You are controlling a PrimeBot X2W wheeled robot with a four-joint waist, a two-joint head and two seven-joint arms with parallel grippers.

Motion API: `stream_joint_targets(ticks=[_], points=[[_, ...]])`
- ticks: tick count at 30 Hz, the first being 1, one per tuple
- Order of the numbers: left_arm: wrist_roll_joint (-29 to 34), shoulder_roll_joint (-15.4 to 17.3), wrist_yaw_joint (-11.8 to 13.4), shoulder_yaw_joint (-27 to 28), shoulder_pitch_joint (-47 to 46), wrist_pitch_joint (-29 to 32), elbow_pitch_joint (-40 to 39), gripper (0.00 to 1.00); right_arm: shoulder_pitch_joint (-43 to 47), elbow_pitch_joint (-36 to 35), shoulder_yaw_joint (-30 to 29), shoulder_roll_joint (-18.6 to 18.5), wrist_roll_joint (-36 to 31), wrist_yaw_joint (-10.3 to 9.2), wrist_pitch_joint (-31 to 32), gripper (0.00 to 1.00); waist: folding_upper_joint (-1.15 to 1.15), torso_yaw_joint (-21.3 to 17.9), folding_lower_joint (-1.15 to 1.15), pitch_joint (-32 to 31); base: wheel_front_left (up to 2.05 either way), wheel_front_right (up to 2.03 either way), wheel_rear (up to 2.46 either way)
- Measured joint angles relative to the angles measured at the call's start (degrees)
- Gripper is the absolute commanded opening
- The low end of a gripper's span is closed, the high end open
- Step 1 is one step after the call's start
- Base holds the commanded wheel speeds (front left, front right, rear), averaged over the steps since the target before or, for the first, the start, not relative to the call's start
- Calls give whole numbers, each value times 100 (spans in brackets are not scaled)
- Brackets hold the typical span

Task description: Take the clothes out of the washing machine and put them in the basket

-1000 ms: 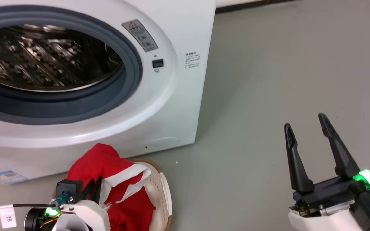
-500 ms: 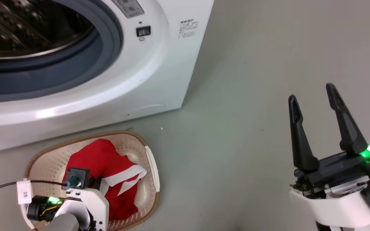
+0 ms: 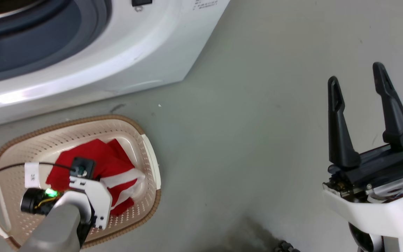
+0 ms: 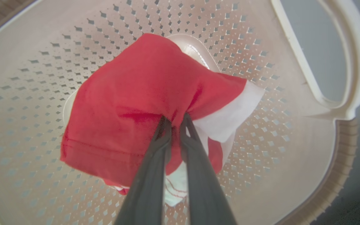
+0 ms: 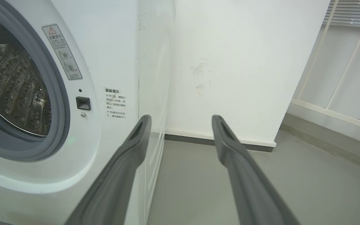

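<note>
**Left gripper clamped on red garment, inside basket**

1. Left gripper (image 4: 174,120). I read its fingers as almost together, pinching a fold of cloth at the tips. From the head view the pale wrist points down into the basket.

2. Garment (image 4: 130,93). Red with a white band, bunched and draped from the fingertips. It sits within the basket walls, over the bottom. I cannot tell whether its lower edge rests on the bottom.

3. Basket (image 3: 117,117). Cream plastic, perforated sides, brown rim, a looped handle (image 4: 356,62) at the end. It stands on the floor (image 3: 257,122) just in front of the washer.

4. Right gripper (image 3: 355,71). Fingers spread wide, with nothing between them. It is held over bare floor, well apart from the basket on its left.

5. Washer (image 3: 124,52). White front-loader, with a grey rim around the porthole. In the right wrist view the steel drum (image 5: 11,87) shows through the opening, and a warning sticker (image 5: 62,51) sits beside it.

6. Wall (image 5: 230,62). White, behind and to the side of the washer.
</note>
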Motion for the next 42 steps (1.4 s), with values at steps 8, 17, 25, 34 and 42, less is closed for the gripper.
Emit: stream_joint_targets(ticks=[8,17,25,34,42], points=[[180,-142,-66,-193,-596,143,671,0,-145,-43,-74,1,105,0,0,100,0,-72,0,468,0,0,0],[299,-248,-85,-386,-1096,381,1162,0,-338,-112,-132,1,207,0,0,100,0,-154,0,882,0,0,0],[337,-318,-105,-502,-1223,370,1293,40,-369,-57,-142,1,230,0,0,100,0,-159,-1,918,0,0,0],[322,-543,-149,-569,-882,-96,1336,100,-240,114,-89,1,80,0,0,100,0,-118,-1,385,0,0,0],[278,-845,-144,-645,-366,-792,1347,100,285,413,-53,2,-210,0,0,100,0,0,-1,-484,0,0,0]])
